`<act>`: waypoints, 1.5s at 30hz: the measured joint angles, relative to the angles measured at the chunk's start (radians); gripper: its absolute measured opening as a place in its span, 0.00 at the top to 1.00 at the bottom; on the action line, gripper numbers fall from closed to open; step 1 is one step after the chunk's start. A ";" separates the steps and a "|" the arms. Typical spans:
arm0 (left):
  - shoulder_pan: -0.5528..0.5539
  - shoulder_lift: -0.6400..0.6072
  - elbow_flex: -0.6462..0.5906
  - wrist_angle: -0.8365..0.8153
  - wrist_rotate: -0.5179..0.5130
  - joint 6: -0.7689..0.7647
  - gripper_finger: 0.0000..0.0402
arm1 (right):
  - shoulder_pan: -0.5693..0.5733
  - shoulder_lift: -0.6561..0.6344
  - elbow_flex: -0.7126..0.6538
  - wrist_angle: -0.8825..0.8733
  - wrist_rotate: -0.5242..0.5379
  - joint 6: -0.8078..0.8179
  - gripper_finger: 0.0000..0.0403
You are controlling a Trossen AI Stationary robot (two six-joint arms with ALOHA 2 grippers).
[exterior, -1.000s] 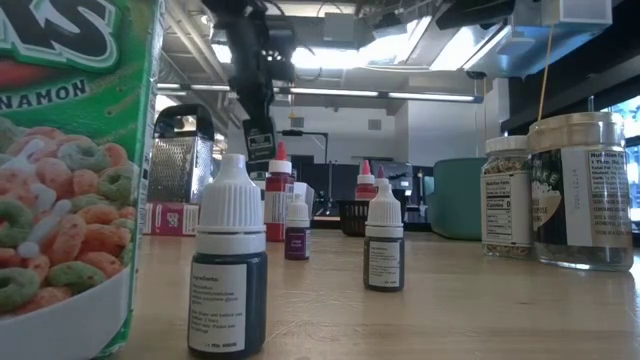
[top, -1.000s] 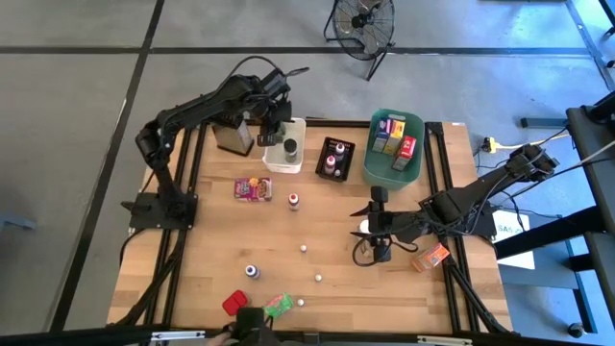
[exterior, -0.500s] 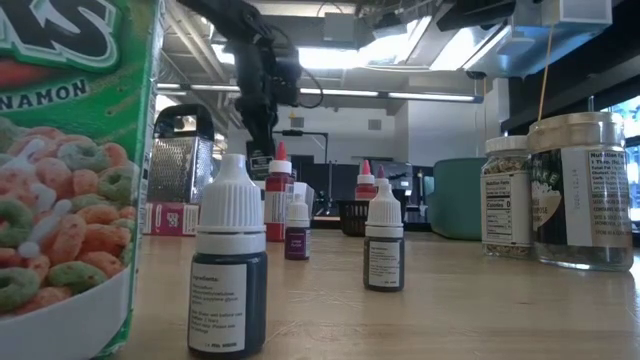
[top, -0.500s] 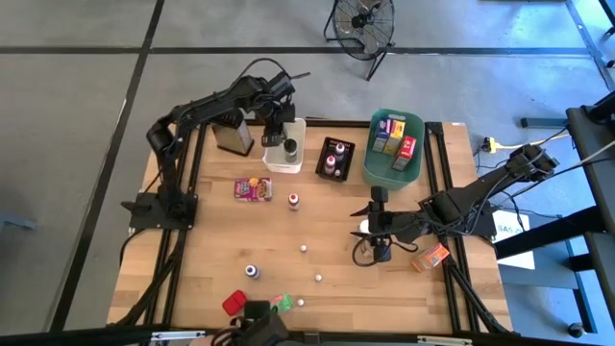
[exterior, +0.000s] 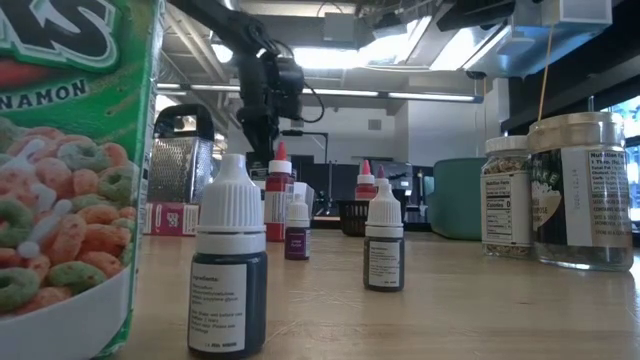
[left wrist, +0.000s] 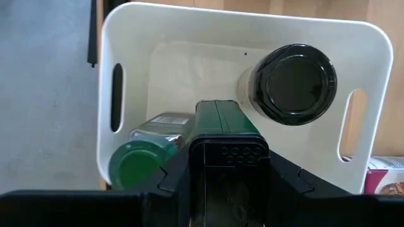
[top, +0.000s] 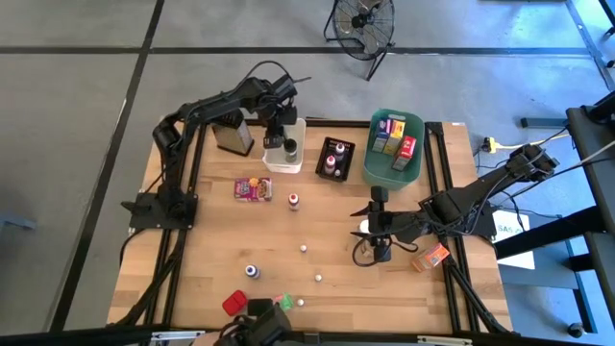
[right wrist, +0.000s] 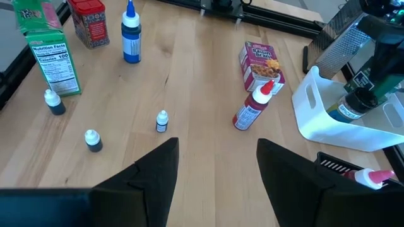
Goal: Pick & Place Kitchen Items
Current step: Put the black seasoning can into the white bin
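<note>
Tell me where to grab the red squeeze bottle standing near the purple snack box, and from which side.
Grip the red squeeze bottle across its round body, below the tapered red nozzle, coming straight down. It stands upright, apart from the purple snack box. The right hand is open and nearest.

The table (top: pixel 317 231) is pale, matt wooden planking. At its twelve o'clock edge, the white bin (left wrist: pixel 158 38) looks like smooth plastic, holding a glossy black-lidded jar (left wrist: pixel 291 82). The grater (exterior: pixel 180 165) is perforated, shiny metal.

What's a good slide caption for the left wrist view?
Left gripper lowers a green container into the white bin, beside a black-lidded jar and a green-lidded jar.
</note>
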 joint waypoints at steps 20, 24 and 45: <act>0.000 0.113 0.000 0.010 0.017 0.009 0.68 | 0.000 0.018 0.000 -0.008 -0.001 0.011 0.47; 0.000 0.127 0.000 0.018 0.019 0.010 0.68 | 0.000 0.039 0.000 -0.008 0.000 0.006 0.47; 0.000 0.142 0.000 -0.007 0.022 -0.001 0.60 | -0.001 0.050 0.000 0.000 0.002 -0.016 0.47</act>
